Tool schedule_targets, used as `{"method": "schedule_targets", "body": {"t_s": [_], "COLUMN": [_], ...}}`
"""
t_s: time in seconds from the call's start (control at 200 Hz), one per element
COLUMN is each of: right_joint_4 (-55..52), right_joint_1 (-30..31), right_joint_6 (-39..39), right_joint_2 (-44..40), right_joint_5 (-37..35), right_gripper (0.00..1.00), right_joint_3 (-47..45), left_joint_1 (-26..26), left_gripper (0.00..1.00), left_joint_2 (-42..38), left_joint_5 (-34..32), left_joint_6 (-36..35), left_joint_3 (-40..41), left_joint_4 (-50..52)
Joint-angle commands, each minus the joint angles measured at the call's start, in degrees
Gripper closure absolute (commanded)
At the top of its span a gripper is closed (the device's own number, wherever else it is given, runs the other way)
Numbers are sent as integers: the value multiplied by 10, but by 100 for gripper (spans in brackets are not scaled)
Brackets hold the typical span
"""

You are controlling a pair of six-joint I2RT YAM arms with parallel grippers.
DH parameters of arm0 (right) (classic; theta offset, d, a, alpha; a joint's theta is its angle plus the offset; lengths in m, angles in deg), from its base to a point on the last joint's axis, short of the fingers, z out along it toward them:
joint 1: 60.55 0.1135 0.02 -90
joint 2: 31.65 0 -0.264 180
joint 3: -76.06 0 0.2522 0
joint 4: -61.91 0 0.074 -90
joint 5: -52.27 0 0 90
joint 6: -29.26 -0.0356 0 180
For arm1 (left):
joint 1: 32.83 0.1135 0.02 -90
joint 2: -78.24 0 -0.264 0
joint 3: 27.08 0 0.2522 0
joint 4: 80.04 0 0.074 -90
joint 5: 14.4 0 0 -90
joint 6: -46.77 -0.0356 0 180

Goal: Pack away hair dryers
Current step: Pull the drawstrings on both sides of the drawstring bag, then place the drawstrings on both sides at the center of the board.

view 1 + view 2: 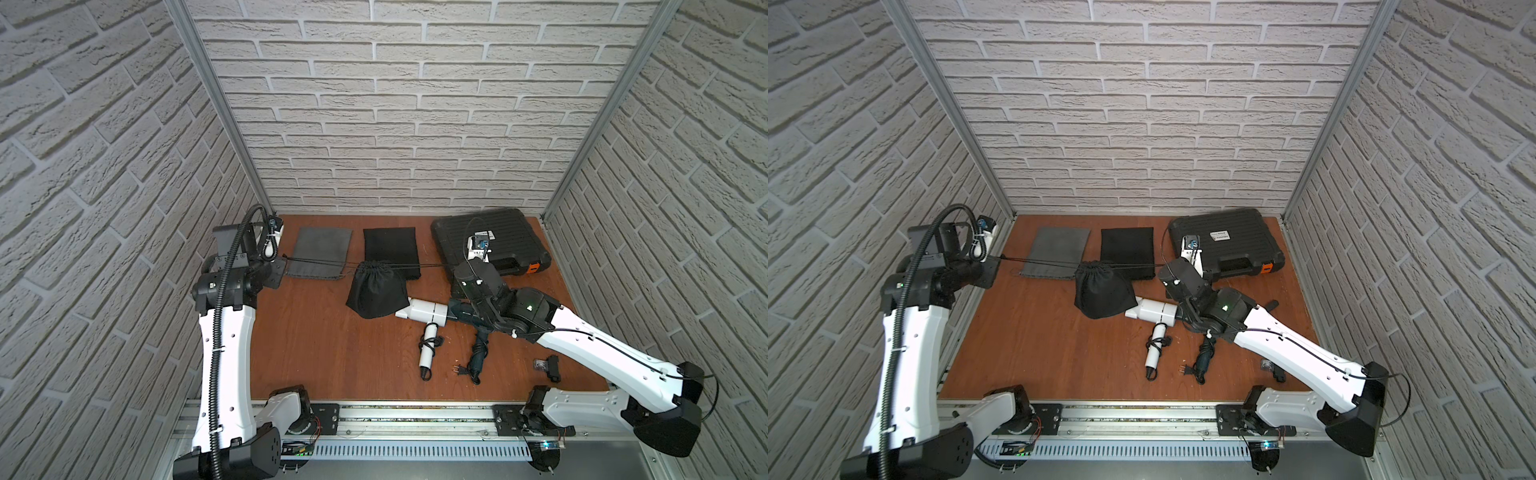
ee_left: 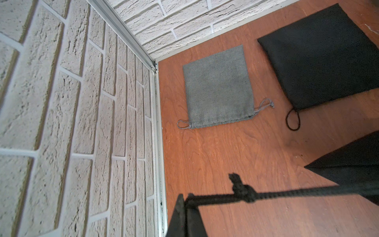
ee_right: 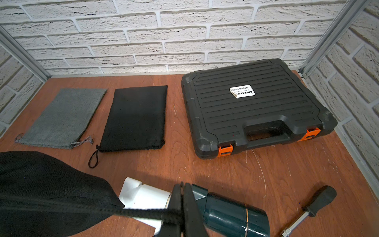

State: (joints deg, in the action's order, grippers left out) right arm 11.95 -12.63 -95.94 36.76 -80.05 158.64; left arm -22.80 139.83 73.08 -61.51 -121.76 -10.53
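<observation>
Spreading under everything, the reddish wood-grain table (image 1: 316, 357) is smooth and flat, walled on three sides by brick-textured panels. At its far right corner lies the hard case (image 1: 494, 239), closed, of ribbed black plastic with orange latches and a moulded handle. Left of it two flat cloth pouches lie side by side: the black pouch (image 1: 390, 247) of fine weave and the grey pouch (image 1: 322, 249) of coarser weave. Near the middle sits the stuffed black pouch (image 1: 376, 295), bulging, mouth puckered, contents hidden. Against its near-right corner the white dryer (image 1: 428, 312) lies on its side, its plastic glossy and its cord looped round the handle. The teal dryer (image 3: 231, 213) lies end to end with it, partly under the right arm. A braided black drawstring (image 1: 316, 262) runs taut both ways from the pouch mouth. The left gripper (image 2: 186, 203) is clamped on one end near the left wall; the right gripper (image 3: 183, 187) pinches the other above the dryers. A small black-handled driver (image 3: 316, 202) lies by the right edge. The near-left part of the table offers open room.
</observation>
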Motion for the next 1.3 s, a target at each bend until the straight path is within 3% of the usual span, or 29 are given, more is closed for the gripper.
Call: {"method": "schedule_targets", "body": {"t_s": [0.0,0.195,0.44,0.865,1.1,1.295], "right_joint_4": [-43,-24,16,57,109,112], "right_joint_1": [-35,-35,-19,76,89,89], "right_joint_6": [-15,-2,24,51,44,20], "right_joint_2": [-35,-18,44,187,248,328], "right_joint_5": [-100,-59,49,154,284,315], "right_gripper": [98,97,97,97,97,98], "right_joint_3": [-4,14,58,151,157,188], "left_joint_1": [34,33,33,33,32,31], "left_gripper": [100,100,100,100,100,100], "left_joint_2": [-10,-10,-15,-45,-94,-94], "left_joint_5": [-100,-68,-26,25,120,143], "left_joint_6": [7,-3,-32,-60,-72,-37], "left_joint_3": [-1,-21,-56,-43,-3,5], "left_joint_4": [-55,-38,-16,-23,-27,-15]}}
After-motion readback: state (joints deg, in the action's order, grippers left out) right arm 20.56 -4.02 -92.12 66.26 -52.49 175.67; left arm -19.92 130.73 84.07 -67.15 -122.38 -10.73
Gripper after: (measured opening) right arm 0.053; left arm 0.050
